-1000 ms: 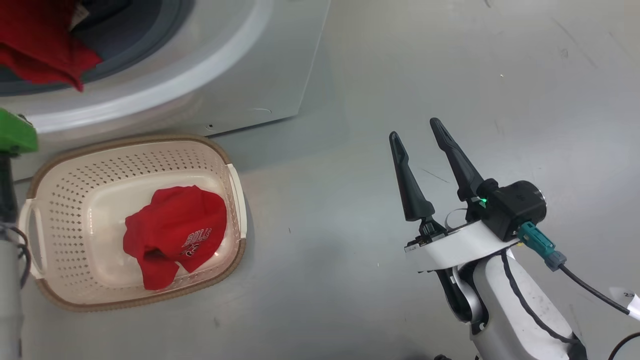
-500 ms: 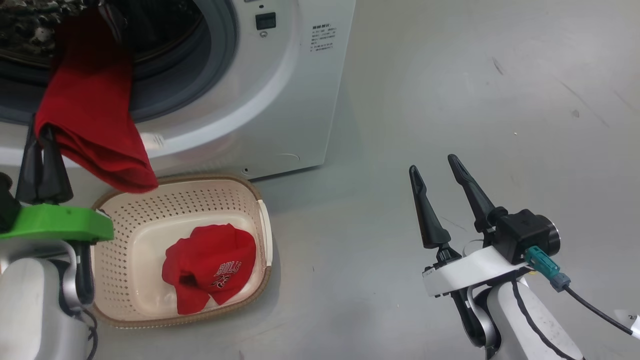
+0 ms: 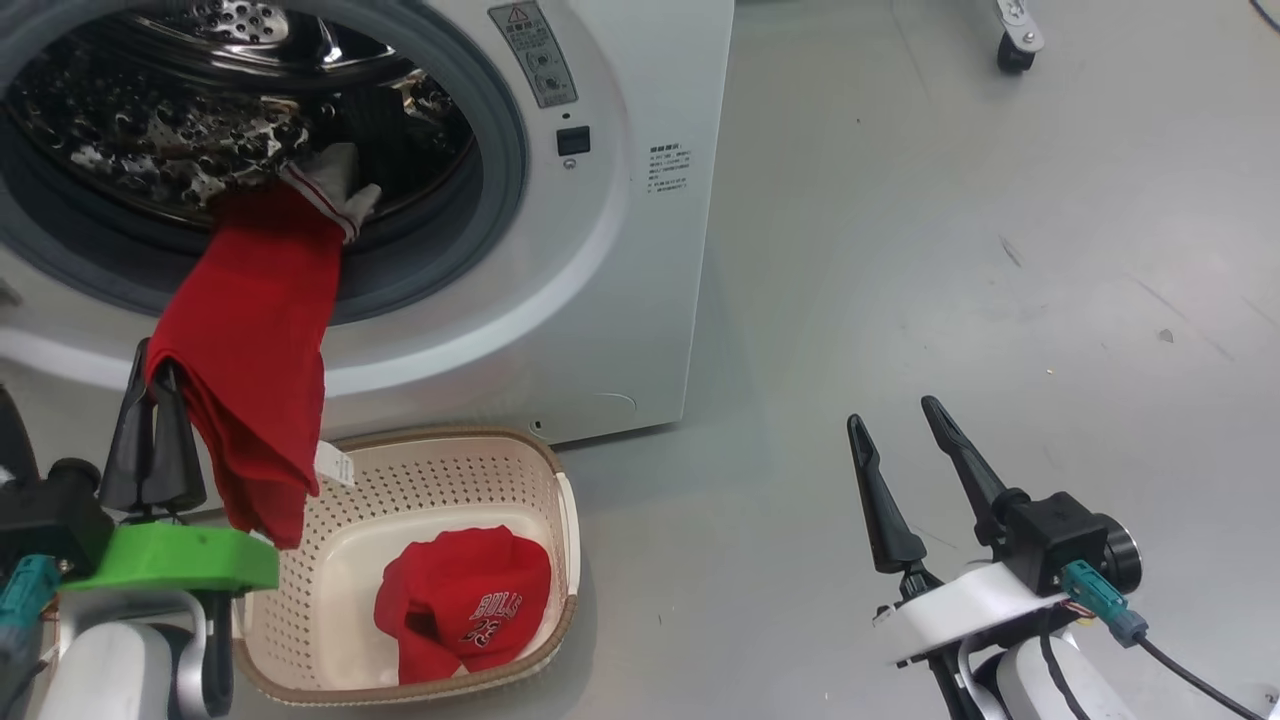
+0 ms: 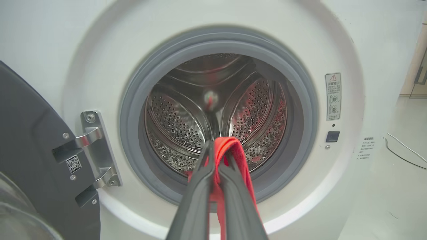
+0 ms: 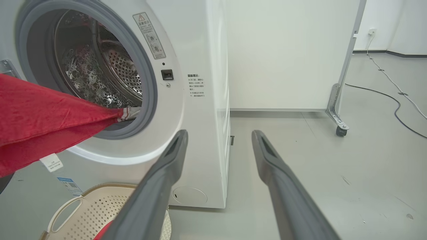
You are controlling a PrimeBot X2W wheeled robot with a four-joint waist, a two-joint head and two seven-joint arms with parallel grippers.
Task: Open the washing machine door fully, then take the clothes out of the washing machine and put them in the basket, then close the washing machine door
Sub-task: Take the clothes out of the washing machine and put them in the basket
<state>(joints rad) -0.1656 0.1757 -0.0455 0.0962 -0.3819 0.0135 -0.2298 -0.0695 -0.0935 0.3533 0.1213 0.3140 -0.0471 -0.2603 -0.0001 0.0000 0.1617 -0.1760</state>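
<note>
Camera: the head view has tilted up over the last second, so the shift of the scene in frame is not movement of the things.
Change: the plain red fabric garment [image 3: 250, 340], earlier bunched at the drum mouth, now stretches from the steel perforated drum [image 3: 150, 100] over the grey rubber gasket [image 3: 480, 230]. Its white-trimmed end is still inside.
Left pincer [image 3: 150, 400]: closed tight on the garment's lower fold.
Right pincer [image 3: 892, 412]: spread wide, empty, over bare floor.
Door: the glossy black round door [image 4: 30, 150] stands swung open.
Basket: the cream perforated plastic basket [image 3: 470, 440] sits below the drum mouth and holds 1 red jersey [image 3: 440, 600].
Task meaning: extraction appears partly done. The garment likely needs further pulling before release.
Writing: "BULLS" [image 3: 495, 607] reads on the jersey. The warning-triangle label [image 3: 535, 55], printed text [image 3: 668, 170] and QR sticker [image 4: 73, 163] are too small to read.
</note>
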